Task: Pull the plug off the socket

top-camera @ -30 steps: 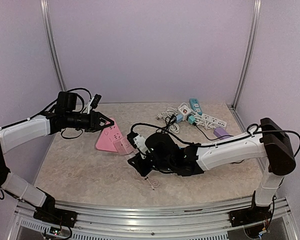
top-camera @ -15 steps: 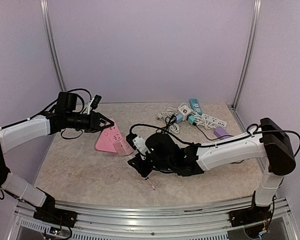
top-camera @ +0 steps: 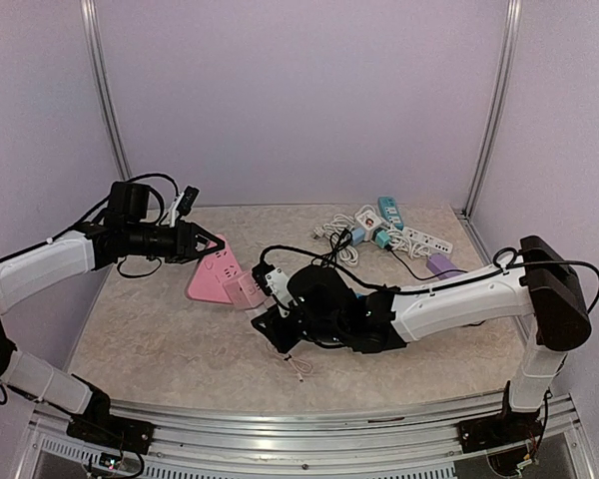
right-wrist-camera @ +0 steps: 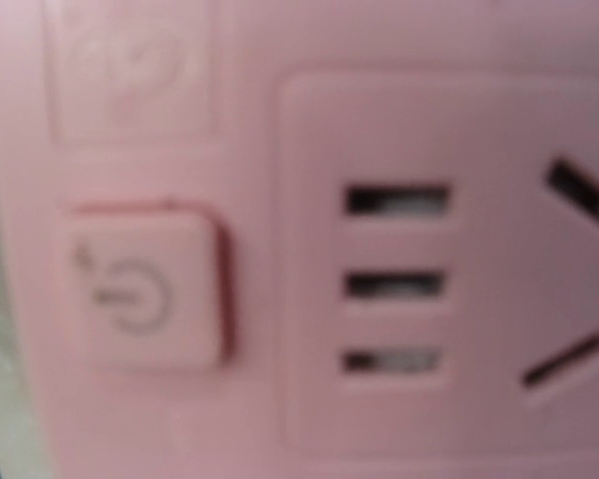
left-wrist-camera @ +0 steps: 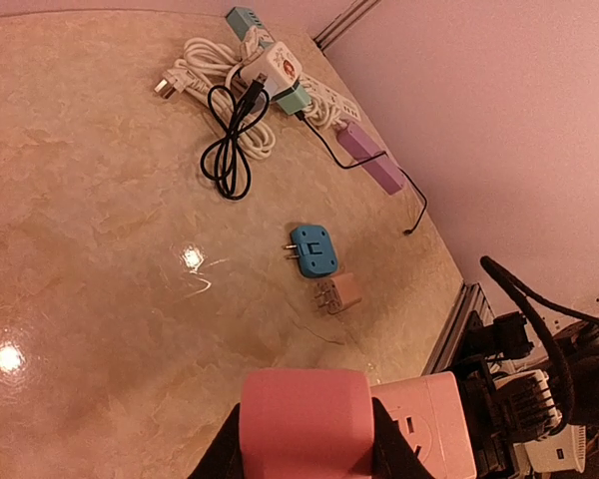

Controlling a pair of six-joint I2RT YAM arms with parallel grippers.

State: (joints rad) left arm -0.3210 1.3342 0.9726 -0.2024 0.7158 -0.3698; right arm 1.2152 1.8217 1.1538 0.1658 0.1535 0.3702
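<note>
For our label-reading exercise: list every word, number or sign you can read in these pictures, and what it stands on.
Power sign, a ring with a stroke: on the square button of the pink power strip.
The embossed panel above that button: too blurred to read.
Red mark on the white block among the cables: too small to read.
No words or numbers are legible.

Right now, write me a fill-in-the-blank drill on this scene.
The left tool grips the ___ power strip.
In the right wrist view, the power button sits ___ of the three slots.
The square adapter beside the tan adapter is ___.
Missing: pink; left; blue.
</note>
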